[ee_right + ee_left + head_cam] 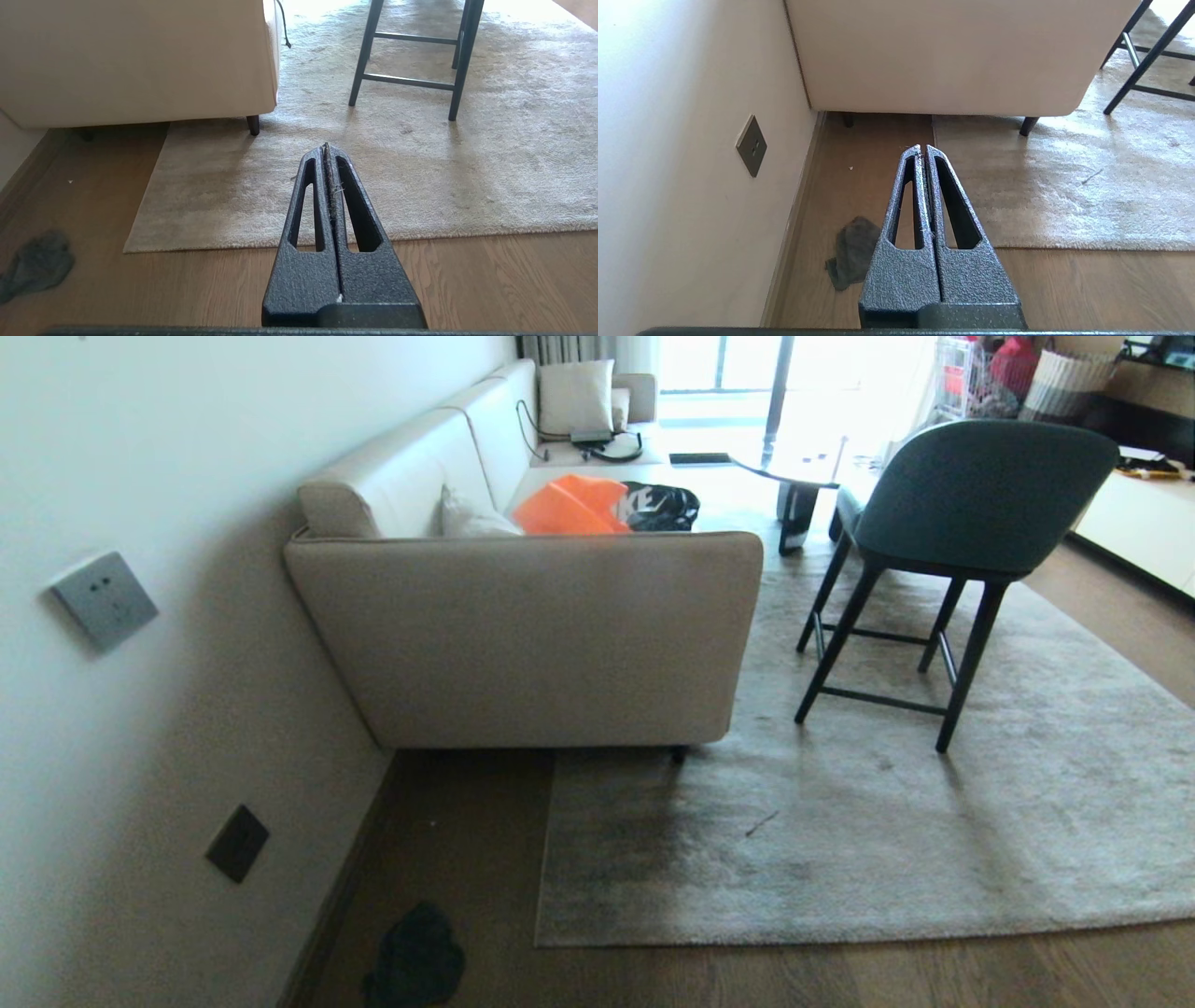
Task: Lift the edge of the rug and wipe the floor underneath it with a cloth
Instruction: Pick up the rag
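Both arms hang parked above the floor (709,975), left gripper (923,148) and right gripper (326,147) each with jaws pressed fully together, holding nothing. The cloth (415,959) lies crumpled on the bare boards by the wall, well apart from the rug edge (551,933). That rag looks soft and light: pinch a raised fold. The rug looks floppy but weighty, sofa (523,635) pinning it, so take the free corner.

looks like a home living room; beige sofa (523,635) with cushions, big rug (887,821), upholstered chair (971,513), wood floor (840,975)
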You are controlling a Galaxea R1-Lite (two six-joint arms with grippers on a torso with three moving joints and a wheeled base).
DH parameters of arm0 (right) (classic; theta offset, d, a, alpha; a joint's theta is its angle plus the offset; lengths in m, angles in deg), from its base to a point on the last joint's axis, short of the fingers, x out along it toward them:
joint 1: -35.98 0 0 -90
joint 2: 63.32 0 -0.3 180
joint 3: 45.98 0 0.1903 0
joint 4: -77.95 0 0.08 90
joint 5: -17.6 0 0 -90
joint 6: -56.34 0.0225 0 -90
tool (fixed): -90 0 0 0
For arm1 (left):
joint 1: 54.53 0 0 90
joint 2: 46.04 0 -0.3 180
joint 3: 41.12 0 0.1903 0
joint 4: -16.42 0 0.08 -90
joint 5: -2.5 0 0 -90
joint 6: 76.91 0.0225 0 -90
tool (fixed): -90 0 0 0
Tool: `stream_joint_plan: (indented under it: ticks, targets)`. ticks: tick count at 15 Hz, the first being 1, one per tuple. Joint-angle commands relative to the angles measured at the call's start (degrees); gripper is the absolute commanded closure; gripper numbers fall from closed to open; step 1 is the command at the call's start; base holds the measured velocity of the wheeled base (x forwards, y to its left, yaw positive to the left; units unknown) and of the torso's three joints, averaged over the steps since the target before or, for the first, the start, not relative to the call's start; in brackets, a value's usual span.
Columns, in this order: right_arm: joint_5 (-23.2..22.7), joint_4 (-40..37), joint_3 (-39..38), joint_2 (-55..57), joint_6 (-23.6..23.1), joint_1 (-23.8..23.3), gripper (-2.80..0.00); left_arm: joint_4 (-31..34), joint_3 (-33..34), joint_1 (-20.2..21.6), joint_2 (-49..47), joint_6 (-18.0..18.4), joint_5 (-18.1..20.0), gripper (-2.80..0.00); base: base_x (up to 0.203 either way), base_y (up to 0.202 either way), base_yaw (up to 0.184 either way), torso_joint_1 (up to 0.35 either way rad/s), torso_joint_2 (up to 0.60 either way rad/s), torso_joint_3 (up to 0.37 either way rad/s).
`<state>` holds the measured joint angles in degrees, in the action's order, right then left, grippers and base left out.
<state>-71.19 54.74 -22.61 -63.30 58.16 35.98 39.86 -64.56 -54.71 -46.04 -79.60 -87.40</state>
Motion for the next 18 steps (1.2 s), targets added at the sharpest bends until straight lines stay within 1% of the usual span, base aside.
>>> stream_joint_plan:
  ticks: [1,15,18]
  targets:
    - [0.02,0.02,0.0,0.05,0.03,0.09,0.0,0.01,0.07,0.01,0.0,-0.03,-0.01,0.0,0.0,0.0,0.0,0.0,0.0,0.0]
    - [0.02,0.08,0.0,-0.02,0.03,0.0,0.0,0.01,-0.01,0.09,0.0,-0.03,-0.01,0.0,0.0,0.0,0.0,0.0,0.0,0.0]
    - [-0.02,0.06,0.0,-0.02,0.03,0.03,0.0,0.01,0.07,0.01,0.0,-0.03,-0.01,0.0,0.0,0.0,0.0,0.003,0.0,-0.108]
